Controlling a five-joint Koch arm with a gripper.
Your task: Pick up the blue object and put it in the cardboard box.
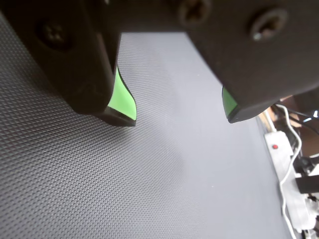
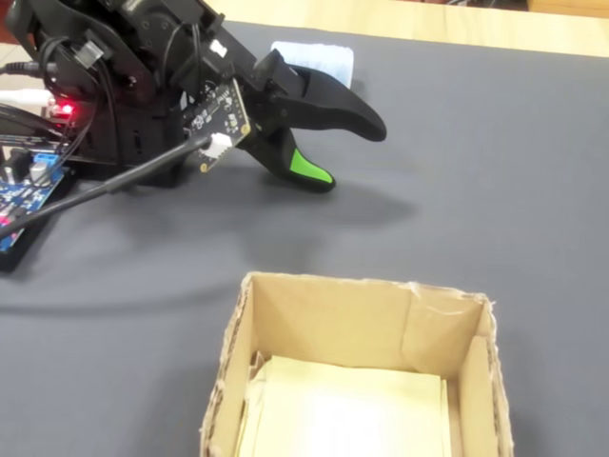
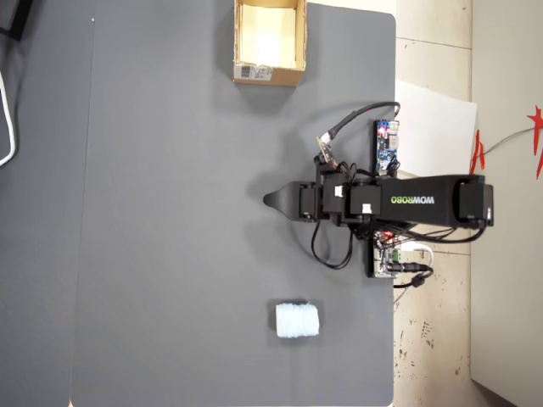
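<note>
1. Hand (image 2: 347,152) — jaws parted, holding nothing, low over the dark table (image 3: 170,212).
2. Blue object (image 3: 297,320) — near the table's lower edge in the overhead view, well apart from the cardboard box (image 3: 269,41).
3. Advice — swing toward the object, straddle it, then close.

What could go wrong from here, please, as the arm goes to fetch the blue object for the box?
1. The open gripper sits low over the mat, so swinging sideways might drag a fingertip across it.
2. The blue object looks soft and rounded; it may roll or squash out of the grasp.
3. The cardboard box lies on the arm's opposite side, so a long carry could drop it.
</note>
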